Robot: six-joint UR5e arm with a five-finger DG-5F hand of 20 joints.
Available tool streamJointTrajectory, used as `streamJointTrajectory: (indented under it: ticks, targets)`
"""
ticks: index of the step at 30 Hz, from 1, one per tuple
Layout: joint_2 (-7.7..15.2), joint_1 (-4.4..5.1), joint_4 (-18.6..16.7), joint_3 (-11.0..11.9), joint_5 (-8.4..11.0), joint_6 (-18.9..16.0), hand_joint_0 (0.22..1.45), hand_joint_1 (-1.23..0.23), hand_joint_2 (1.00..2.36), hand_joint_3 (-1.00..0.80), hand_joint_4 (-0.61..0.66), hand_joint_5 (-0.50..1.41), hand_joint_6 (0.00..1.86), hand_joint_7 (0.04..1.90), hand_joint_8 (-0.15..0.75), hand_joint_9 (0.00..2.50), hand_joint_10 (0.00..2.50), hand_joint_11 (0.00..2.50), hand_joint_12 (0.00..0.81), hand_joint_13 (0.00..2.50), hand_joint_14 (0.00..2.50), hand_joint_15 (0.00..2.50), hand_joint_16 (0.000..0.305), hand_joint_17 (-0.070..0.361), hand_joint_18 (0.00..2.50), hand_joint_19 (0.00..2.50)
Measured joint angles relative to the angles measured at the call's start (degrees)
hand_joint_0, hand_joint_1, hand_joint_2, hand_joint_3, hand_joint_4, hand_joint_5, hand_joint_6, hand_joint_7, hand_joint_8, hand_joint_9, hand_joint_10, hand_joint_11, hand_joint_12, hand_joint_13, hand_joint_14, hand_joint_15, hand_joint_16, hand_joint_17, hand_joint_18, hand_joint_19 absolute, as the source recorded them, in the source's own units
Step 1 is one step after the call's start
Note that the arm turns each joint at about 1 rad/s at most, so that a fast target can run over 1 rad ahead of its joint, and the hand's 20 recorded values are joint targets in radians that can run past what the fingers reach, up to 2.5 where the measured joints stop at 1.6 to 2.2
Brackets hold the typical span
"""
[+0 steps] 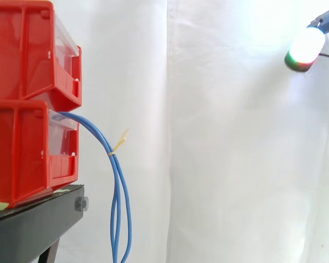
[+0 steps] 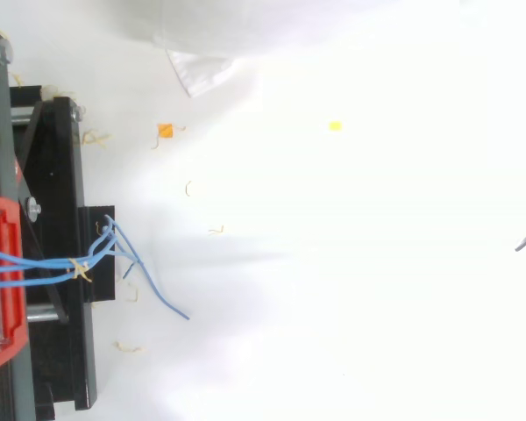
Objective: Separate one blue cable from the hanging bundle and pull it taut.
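Blue cables (image 1: 119, 186), bound by a yellow tie (image 1: 118, 144), hang from the lower of 2 red bins (image 1: 22, 148). The robot hand (image 1: 305, 48) is well apart at upper right; its grip cannot be told.

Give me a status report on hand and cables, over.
Hand high at right, well clear of the bundle. Blue cable bundle hangs slack from the lower red bin, tied, none separated. Nothing in the way.
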State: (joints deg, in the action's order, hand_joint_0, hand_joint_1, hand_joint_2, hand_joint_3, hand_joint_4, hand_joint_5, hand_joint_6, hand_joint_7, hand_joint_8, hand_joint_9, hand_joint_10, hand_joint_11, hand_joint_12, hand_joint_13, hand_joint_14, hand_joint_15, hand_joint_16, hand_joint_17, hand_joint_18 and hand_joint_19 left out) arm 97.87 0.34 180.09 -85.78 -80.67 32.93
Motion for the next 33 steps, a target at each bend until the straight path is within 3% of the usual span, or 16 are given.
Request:
streamJointTrajectory:
  ticks: [6, 11, 15, 21, 25, 30, 33]
  targets:
    - [4.4, -0.14, -3.4, 0.0, -0.34, -1.5, 0.32, -0.47, 1.0, -0.5, 0.26, -0.17, 0.5, 0.62, 0.333, 1.73, 0.02, 0.51, 0.431, 1.66, 0.02, 0.62, 0.094, 0.212, 1.89, 0.28]
    - [8.2, -0.2, -7.7, 0.0, -1.67, -5.0, 0.32, -0.47, 1.0, -0.5, 0.26, -0.17, 0.5, 0.62, 0.339, 1.73, 0.02, 0.51, 0.43, 1.67, 0.02, 0.62, 0.094, 0.213, 1.88, 0.28]
    - [11.3, 0.16, -12.7, 0.0, -2.72, -8.3, 0.32, -0.47, 1.0, -0.5, 0.26, -0.17, 0.5, 0.63, 0.339, 1.73, 0.02, 0.51, 0.43, 1.66, 0.02, 0.61, 0.094, 0.212, 1.86, 0.29]
    - [14.4, 0.82, -18.0, 0.1, -2.83, -9.3, 0.32, -0.48, 1.0, -0.5, 0.25, -0.17, 0.5, 0.63, 0.341, 1.73, 0.02, 0.51, 0.421, 1.67, 0.02, 0.64, 0.092, 0.208, 1.84, 0.28]
    - [15.6, 1.65, -21.0, 0.0, -1.54, -9.4, 0.32, -0.48, 1.0, -0.5, 0.26, -0.17, 0.5, 0.63, 0.346, 1.73, 0.02, 0.51, 0.423, 1.68, 0.02, 0.64, 0.091, 0.206, 1.84, 0.28]
    - [16.7, 2.87, -21.8, 0.0, 2.47, -9.2, 0.32, -0.48, 1.0, -0.5, 0.25, -0.17, 0.5, 0.63, 0.342, 1.74, 0.02, 0.51, 0.421, 1.69, 0.02, 0.65, 0.091, 0.204, 1.83, 0.28]
    - [19.1, 2.89, -22.7, 0.4, 2.81, -9.9, 0.32, -0.48, 1.0, -0.5, 0.26, -0.17, 0.5, 0.63, 0.346, 1.74, 0.02, 0.51, 0.43, 1.68, 0.02, 0.65, 0.09, 0.203, 1.83, 0.29]
